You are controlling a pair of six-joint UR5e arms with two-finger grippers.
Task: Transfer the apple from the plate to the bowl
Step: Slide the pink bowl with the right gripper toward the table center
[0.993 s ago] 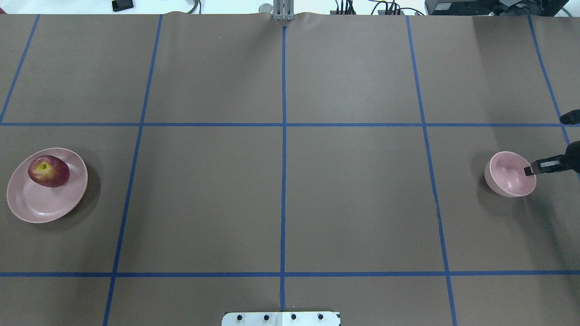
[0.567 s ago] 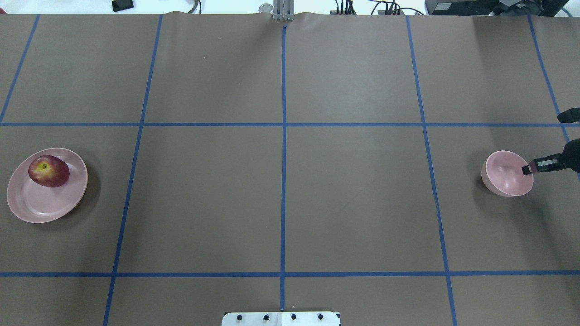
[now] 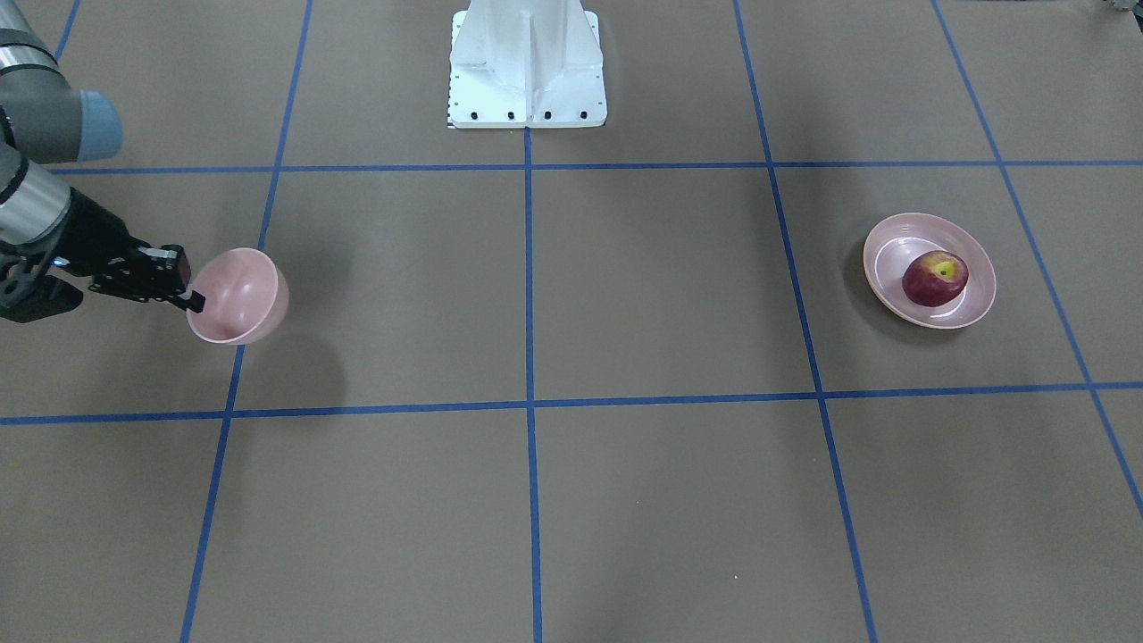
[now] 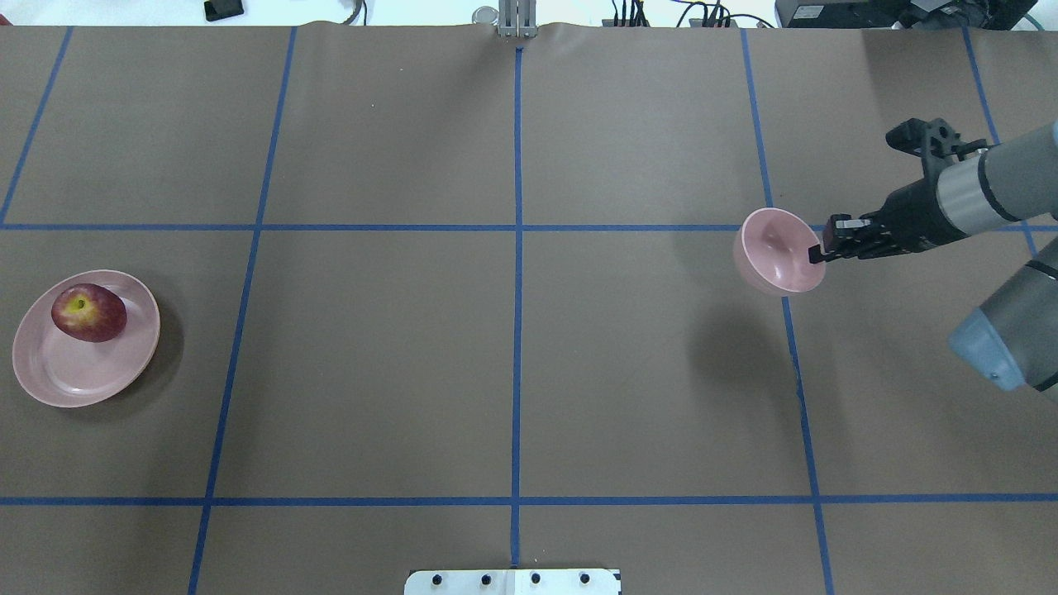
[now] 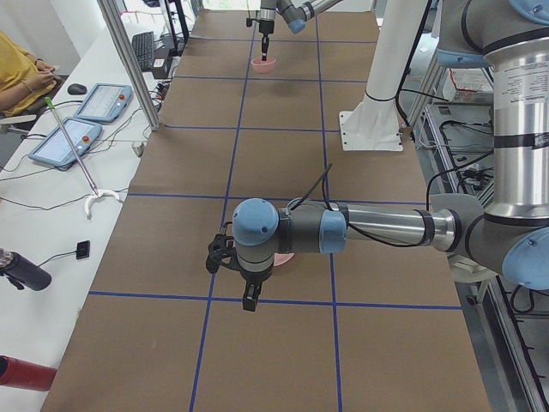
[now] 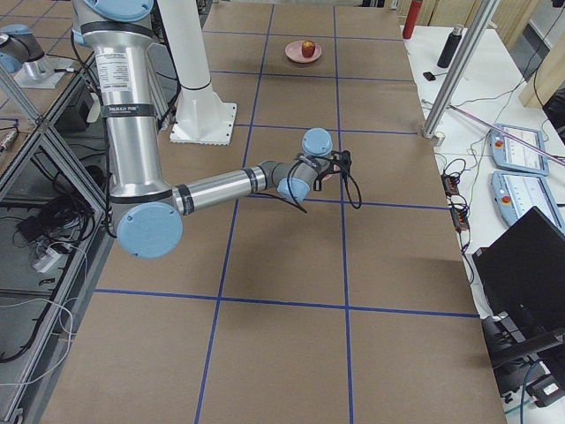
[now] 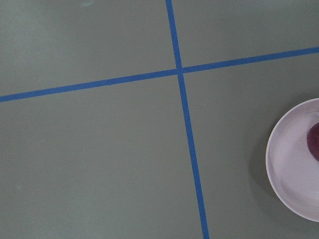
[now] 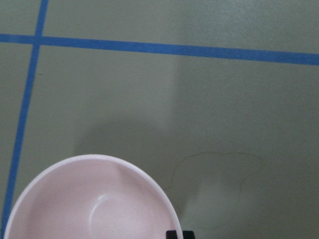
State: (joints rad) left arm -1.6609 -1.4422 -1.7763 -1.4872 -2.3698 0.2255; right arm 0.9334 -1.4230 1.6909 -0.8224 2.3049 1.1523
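Observation:
The dark red apple (image 4: 88,312) lies on the wide pink plate (image 4: 74,372) at the far left of the overhead view. They also show in the front view as apple (image 3: 934,278) on plate (image 3: 893,241), and at the right edge of the left wrist view (image 7: 314,142). My right gripper (image 4: 817,254) is shut on the rim of the small pink bowl (image 4: 773,252) and holds it tilted above the table, with its shadow below. The bowl fills the lower left of the right wrist view (image 8: 89,204). My left gripper (image 5: 249,296) shows only in the exterior left view and is open.
Brown paper with blue tape lines (image 4: 517,248) covers the table. The robot's white base (image 3: 527,67) stands at the near middle edge. Cables and devices (image 4: 876,12) lie beyond the far edge.
My right gripper has lifted the bowl off the table at the far right and carried it leftward and farther from the robot. The apple and plate have not moved.

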